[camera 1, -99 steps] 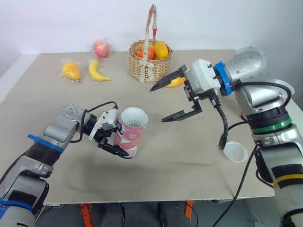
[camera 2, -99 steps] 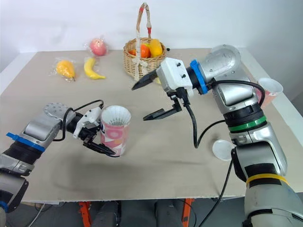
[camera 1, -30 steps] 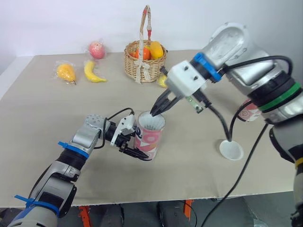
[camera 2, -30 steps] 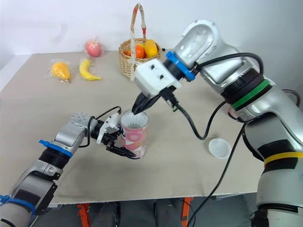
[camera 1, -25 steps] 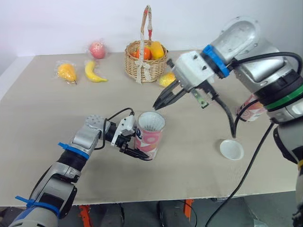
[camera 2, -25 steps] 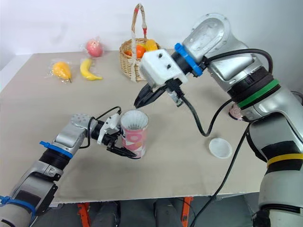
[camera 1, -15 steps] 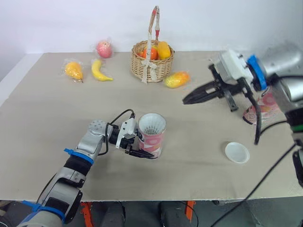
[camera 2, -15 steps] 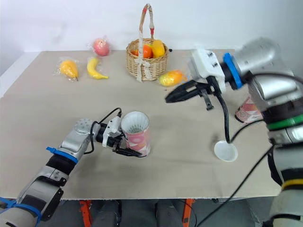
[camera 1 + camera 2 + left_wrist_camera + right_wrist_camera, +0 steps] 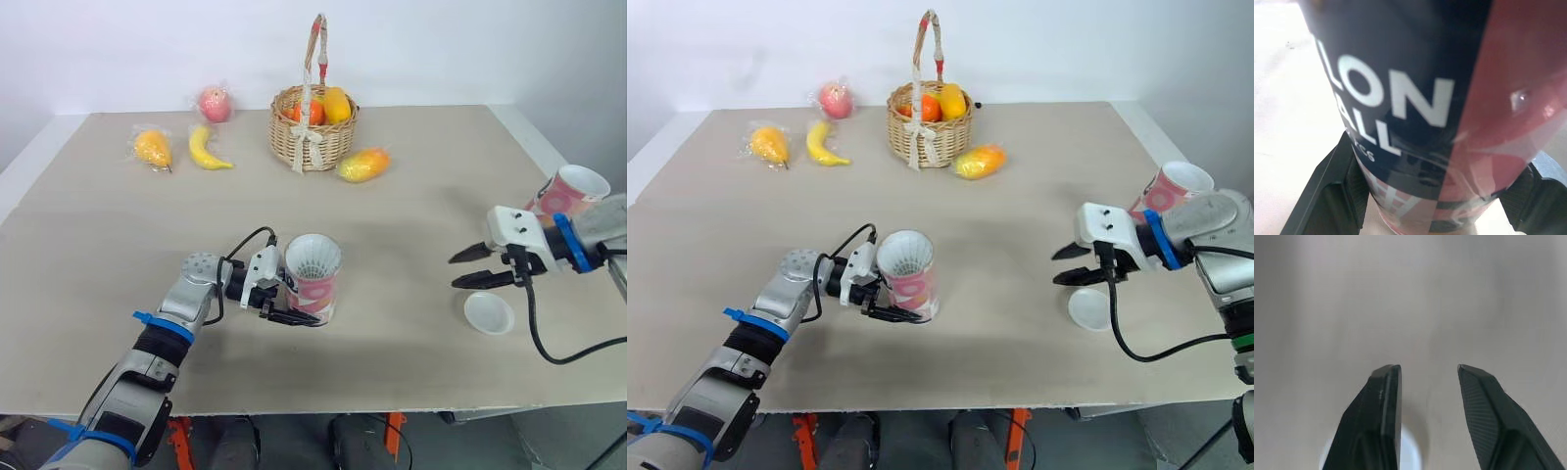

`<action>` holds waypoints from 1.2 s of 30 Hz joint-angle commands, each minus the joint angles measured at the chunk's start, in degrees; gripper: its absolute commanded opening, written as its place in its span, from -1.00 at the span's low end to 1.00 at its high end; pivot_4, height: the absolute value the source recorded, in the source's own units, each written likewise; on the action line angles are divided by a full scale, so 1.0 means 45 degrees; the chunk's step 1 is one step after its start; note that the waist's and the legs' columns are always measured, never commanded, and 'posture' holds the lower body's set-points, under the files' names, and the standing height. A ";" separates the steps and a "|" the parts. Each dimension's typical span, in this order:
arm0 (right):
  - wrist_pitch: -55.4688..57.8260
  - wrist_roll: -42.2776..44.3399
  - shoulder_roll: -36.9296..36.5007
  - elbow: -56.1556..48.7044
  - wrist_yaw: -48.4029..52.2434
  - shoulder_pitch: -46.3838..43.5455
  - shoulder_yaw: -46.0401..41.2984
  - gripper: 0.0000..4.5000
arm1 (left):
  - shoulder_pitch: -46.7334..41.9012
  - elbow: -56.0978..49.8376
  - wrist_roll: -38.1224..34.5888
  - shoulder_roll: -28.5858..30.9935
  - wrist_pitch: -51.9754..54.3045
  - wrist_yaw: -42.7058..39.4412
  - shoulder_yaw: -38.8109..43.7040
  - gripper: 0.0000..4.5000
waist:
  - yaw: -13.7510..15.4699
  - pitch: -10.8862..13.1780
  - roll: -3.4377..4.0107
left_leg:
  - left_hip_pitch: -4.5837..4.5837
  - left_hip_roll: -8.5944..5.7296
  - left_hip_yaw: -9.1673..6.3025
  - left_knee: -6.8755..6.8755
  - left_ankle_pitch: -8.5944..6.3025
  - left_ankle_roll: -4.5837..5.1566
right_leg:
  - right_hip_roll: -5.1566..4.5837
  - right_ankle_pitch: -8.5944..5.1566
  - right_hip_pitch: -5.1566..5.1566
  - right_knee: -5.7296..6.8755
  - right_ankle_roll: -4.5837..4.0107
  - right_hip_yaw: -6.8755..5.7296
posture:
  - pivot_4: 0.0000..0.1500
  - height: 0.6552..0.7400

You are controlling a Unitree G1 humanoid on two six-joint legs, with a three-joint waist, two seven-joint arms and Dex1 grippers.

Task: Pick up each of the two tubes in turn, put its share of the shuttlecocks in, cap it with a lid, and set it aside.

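Two tubes are on show. The nearer one, a pink-and-white patterned cardboard tube [image 9: 313, 286], stands upright near the middle of the beige table [image 9: 118, 255]. White feathered shuttlecocks [image 9: 313, 258] sit nested just inside its open mouth. The left gripper [image 9: 290, 304] is clamped around the tube's lower half, one black finger on each side, as the left wrist view confirms.

Well apart to the right lies the round white plastic lid [image 9: 489, 313], flat on the table close to the front edge. The right gripper [image 9: 455, 273] hovers just beside and above it with fingers spread and nothing between them. The second pink-patterned tube [image 9: 568, 190] stands behind that arm near the table's right edge. A woven wicker basket [image 9: 312, 139] of fruit sits at the back.

Capping looks like the step in hand, and the lid is the weak point. It is thin and lies flush, so fingers closing a little high would likely push it along the table, perhaps off the front edge. Once it is carried over, pressing it on off-centre could crush the feather tips or tilt the tube in the left hold.
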 commanded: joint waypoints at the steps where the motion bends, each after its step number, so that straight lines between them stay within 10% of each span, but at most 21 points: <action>1: -0.0743 -0.0868 0.0021 0.1257 0.0321 -0.0243 -0.0197 -0.04 | 0.0329 0.0001 0.0272 0.0128 0.0470 -0.0003 -0.0231 0.36 | -0.0003 0.0000 0.0000 | 0.0001 0.0000 0.0000 0.0000 0.0001 0.0000 | 0.0000 0.0001 0.0001 0.0000 0.0001 0.0000 | 1.00 1.00; 17: -0.1604 -0.2645 0.0936 0.4238 0.1097 -0.0792 -0.0124 -0.04 | 0.0504 -0.0484 0.0359 0.0454 0.1258 0.0232 -0.0265 0.36 | -0.0028 -0.0002 0.0005 | 0.0042 -0.0001 0.0001 -0.0002 0.0003 -0.0002 | 0.0000 0.0002 0.0046 -0.0006 -0.0002 0.0003 | 1.00 1.00; 24: -0.1902 -0.3017 0.1004 0.4160 0.1403 -0.0924 -0.0029 -0.99 | 0.0475 -0.0523 0.0297 0.0449 0.1298 0.0332 -0.0165 0.36 | -0.0042 -0.0001 0.0002 | 0.0137 -0.0001 0.0004 -0.0020 0.0002 -0.0003 | 0.0000 -0.0005 0.0139 -0.0020 -0.0005 0.0005 | 1.00 1.00; 36: 0.0868 0.1056 0.1248 -0.0722 0.1605 -0.2277 -0.0559 -0.99 | 0.0184 -0.0126 0.0506 0.0470 0.1468 0.0500 -0.0186 0.36 | -0.0123 -0.0004 0.0009 | 0.0158 -0.0001 0.0015 -0.0028 0.0002 -0.0003 | -0.0001 -0.0002 0.0148 -0.0019 -0.0002 0.0023 | 1.00 1.00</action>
